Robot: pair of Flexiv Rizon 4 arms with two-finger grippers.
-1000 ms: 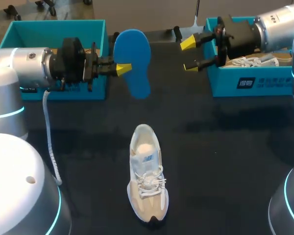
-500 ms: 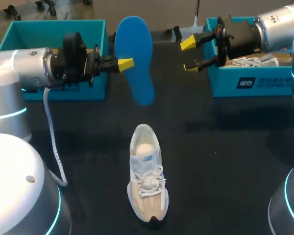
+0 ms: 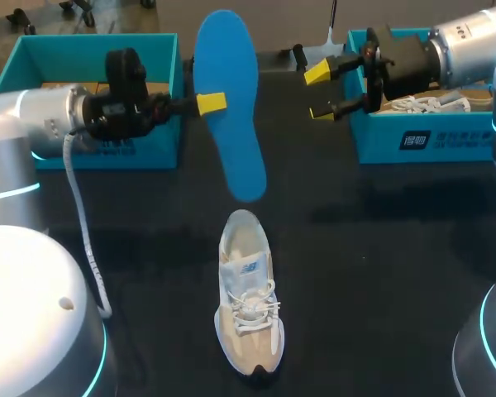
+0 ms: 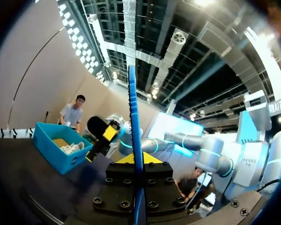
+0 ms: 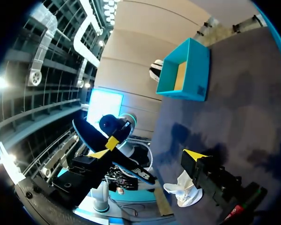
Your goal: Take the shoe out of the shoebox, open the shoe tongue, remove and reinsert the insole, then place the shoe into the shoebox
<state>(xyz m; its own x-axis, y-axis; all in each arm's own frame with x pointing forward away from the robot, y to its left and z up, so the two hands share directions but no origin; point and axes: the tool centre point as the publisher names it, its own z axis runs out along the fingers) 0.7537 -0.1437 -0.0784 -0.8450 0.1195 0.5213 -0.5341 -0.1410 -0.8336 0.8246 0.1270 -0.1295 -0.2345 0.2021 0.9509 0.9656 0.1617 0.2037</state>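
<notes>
The left gripper (image 3: 208, 103) pinches the blue insole (image 3: 230, 107), held upright above the shoe (image 3: 248, 298). The right gripper (image 3: 320, 93) hangs open beside the right box (image 3: 413, 141).

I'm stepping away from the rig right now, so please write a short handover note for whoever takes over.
Left gripper: shut on the blue insole, held in the air beyond the shoe's heel.
Right gripper: open, empty, beside the right shoebox, which holds a second shoe.
Shoe: upright on the table, mid-front. Left shoebox at the far left.
Done: shoe out, insole out.
Left: put the insole back in, then box the shoe.
</notes>
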